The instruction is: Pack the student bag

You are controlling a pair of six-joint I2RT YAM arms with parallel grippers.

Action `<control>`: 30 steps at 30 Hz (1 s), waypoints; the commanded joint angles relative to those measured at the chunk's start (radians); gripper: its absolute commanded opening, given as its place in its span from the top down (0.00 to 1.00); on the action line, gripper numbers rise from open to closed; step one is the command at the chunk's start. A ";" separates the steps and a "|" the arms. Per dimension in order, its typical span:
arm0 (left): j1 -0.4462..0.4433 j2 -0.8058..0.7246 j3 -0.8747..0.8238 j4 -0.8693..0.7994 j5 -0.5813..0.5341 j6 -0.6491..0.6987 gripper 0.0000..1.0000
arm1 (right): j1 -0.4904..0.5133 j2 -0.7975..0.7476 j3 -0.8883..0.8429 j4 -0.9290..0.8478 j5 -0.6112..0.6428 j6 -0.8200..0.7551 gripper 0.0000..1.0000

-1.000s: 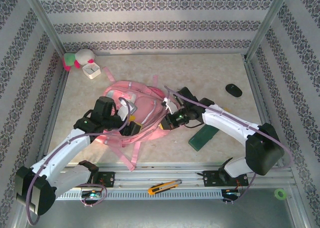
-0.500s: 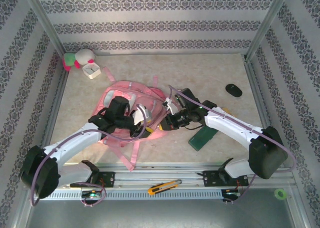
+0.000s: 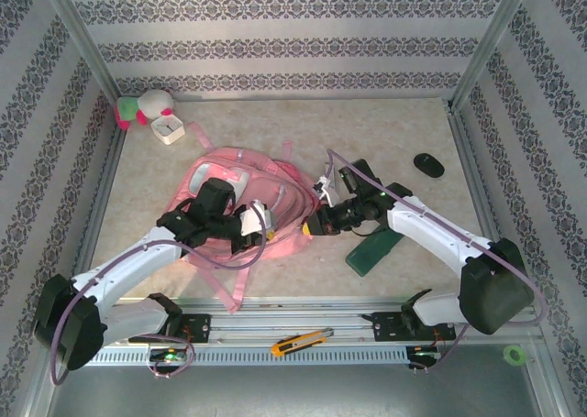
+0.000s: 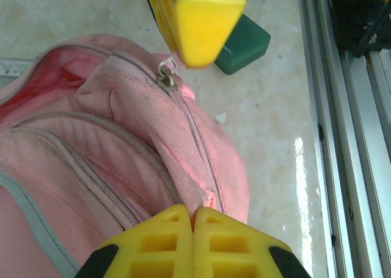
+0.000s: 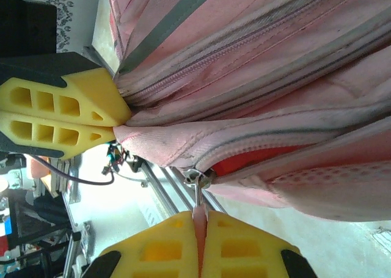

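The student bag [image 3: 240, 190], a large pink backpack, lies in the middle of the table. My left gripper [image 3: 271, 221] is at its near right corner, shut on a fold of pink fabric [image 4: 201, 198] beside the zip seam. My right gripper [image 3: 310, 225] faces it from the right, shut on the pink tab of the zipper pull [image 5: 200, 215]. The metal slider [image 5: 198, 179] sits at the end of a partly open zip, with red lining [image 5: 256, 159] showing inside. In the right wrist view, the left gripper [image 5: 117, 126] pinches the fabric just beside the slider.
A green case [image 3: 371, 250] lies right of the bag, under the right arm. A black mouse [image 3: 428, 165] sits at the right edge. A plush toy [image 3: 138, 108] and a white box [image 3: 170, 128] occupy the far left corner. A utility knife [image 3: 301, 343] lies on the front rail.
My left gripper has moved right to the bag's near corner and shut on its fabric. The right gripper has drawn to the right with the zipper pull in it.
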 commanded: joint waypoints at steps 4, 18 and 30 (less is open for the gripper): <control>0.025 -0.041 0.037 -0.328 -0.054 0.176 1.00 | -0.018 -0.012 0.003 -0.013 -0.016 -0.055 1.00; 0.055 -0.213 0.025 -0.610 -0.411 0.204 0.73 | 0.229 -0.016 -0.132 0.401 0.076 0.262 1.00; -0.165 -0.024 0.049 -0.124 -0.278 -0.166 0.16 | 0.252 0.018 -0.112 0.457 0.053 0.294 1.00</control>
